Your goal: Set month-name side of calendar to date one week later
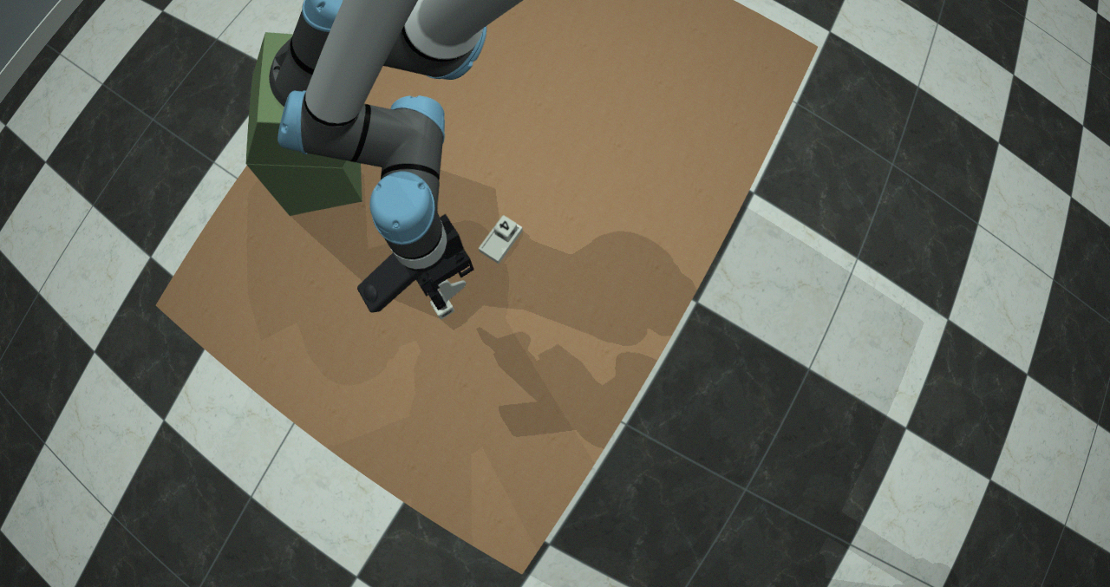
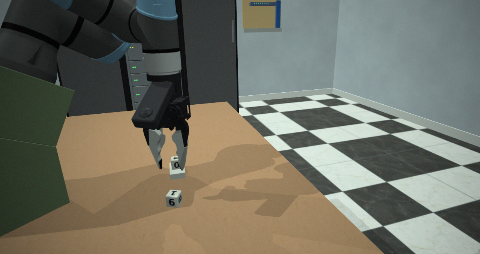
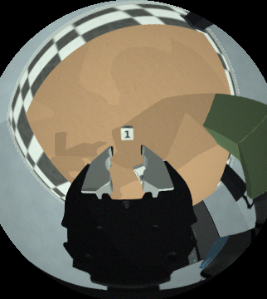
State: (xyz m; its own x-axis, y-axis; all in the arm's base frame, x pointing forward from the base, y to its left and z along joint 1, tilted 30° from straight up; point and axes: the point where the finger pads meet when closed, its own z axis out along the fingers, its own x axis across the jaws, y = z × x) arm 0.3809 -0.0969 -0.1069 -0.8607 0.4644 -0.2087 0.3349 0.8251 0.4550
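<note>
Gripper [image 2: 170,167] jaws are narrowed partway and nothing is held; a loose cube [image 2: 173,198] lies lower centre on the counter [image 2: 234,218].

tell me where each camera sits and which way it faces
top: overhead, facing down on the table; shows the arm and fingers.
exterior: low beside the table, facing across it toward a cabinet; shows arm and fingers.
wrist: behind the fingers, facing past them at the table and a cube marked 1.
shared: top and exterior both show the tray.
</note>
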